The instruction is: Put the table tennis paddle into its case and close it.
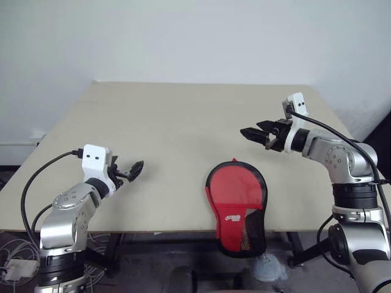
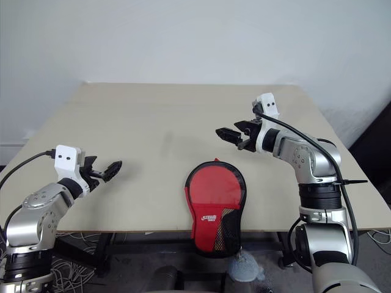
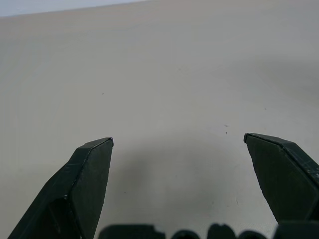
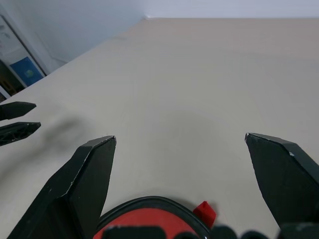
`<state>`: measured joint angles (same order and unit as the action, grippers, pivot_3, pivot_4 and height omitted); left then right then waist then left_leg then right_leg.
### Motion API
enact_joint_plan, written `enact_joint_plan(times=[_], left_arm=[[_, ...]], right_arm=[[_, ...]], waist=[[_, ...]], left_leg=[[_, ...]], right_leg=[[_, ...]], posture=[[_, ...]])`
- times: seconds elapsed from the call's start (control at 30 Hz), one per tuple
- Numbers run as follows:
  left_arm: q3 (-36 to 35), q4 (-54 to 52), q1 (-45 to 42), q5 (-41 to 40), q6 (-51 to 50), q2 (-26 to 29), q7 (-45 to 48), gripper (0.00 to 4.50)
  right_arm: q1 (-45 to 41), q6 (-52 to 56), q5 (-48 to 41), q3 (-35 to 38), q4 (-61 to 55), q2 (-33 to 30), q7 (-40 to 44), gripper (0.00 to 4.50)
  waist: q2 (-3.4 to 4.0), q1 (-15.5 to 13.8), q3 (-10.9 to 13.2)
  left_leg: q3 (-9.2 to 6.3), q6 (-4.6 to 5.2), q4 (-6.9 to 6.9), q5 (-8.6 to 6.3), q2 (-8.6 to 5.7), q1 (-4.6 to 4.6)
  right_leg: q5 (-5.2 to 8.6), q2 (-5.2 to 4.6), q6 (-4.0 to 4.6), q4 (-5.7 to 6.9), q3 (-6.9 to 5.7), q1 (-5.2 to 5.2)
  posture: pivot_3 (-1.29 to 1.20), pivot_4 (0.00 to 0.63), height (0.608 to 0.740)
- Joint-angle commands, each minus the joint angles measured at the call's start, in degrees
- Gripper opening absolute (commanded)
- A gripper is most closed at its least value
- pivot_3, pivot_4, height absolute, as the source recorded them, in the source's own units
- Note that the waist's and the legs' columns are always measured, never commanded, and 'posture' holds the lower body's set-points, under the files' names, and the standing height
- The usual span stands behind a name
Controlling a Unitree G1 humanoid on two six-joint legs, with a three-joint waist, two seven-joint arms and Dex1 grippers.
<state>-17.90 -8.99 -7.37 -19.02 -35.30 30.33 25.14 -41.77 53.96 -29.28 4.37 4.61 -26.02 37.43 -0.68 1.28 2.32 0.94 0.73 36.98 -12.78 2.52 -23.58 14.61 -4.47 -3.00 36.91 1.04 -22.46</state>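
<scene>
Case [image 1: 237,206] on table edge, between hands

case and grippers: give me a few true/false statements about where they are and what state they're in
1. The case lies red side up at the table's near edge, its narrow end hanging over the edge. True.
2. The right gripper is clamped on the case. False: it is open and holds nothing, above the table beyond the case.
3. The left gripper is open and holds nothing. True.
4. The case lies closer to the left gripper than to the right one. False: it lies nearer the right gripper.
5. Both grippers touch each other. False: they are well apart.
</scene>
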Motion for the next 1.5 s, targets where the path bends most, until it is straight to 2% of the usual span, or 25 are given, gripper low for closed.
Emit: enact_joint_plan(times=[0.03, 0.3, 0.73, 1.5], left_arm=[[-0.29, -0.60, -0.79, -0.12, 1.55, 0.65, 0.36, 4.47], [-0.92, -2.79, -0.13, -0.49, 0.16, 1.35, 0.30, 4.47], [-2.15, -7.46, 4.59, -1.04, 0.02, -1.40, -3.16, 4.47], [-2.35, -7.11, 4.47, -1.17, -0.23, -1.11, -2.89, 4.47]], right_arm=[[-1.34, -0.95, -0.85, 1.33, -1.69, 0.42, -0.53, 4.50], [-1.00, -1.43, -0.86, 1.03, -0.91, 1.47, -0.33, 4.50], [-4.76, -3.54, 0.54, -1.86, 4.57, 1.62, 3.14, 4.50], [-4.35, -3.69, 0.13, -2.28, 4.52, 2.20, 3.03, 4.50]], waist=[[0.00, 0.00, 0.00], [0.00, 0.00, 0.00], [0.00, -0.01, 0.00], [0.00, 0.00, 0.00]], left_leg=[[0.00, 0.00, 0.00, 0.00, 0.00, 0.00], [0.00, 0.00, 0.00, 0.00, 0.00, 0.00], [-0.02, 0.00, 0.00, 0.00, 0.01, 0.00], [0.00, 0.00, 0.00, 0.00, 0.00, 0.00]], right_leg=[[0.00, 0.00, 0.00, 0.00, 0.00, -0.01], [0.00, 0.01, 0.00, 0.00, 0.00, -0.01], [0.00, 0.01, 0.00, 0.01, 0.00, 0.00], [0.00, 0.01, 0.00, 0.01, 0.01, -0.01]], posture=[[0.00, 0.000, 0.740], [0.00, 0.000, 0.740], [0.00, 0.000, 0.740], [0.00, 0.000, 0.740]])
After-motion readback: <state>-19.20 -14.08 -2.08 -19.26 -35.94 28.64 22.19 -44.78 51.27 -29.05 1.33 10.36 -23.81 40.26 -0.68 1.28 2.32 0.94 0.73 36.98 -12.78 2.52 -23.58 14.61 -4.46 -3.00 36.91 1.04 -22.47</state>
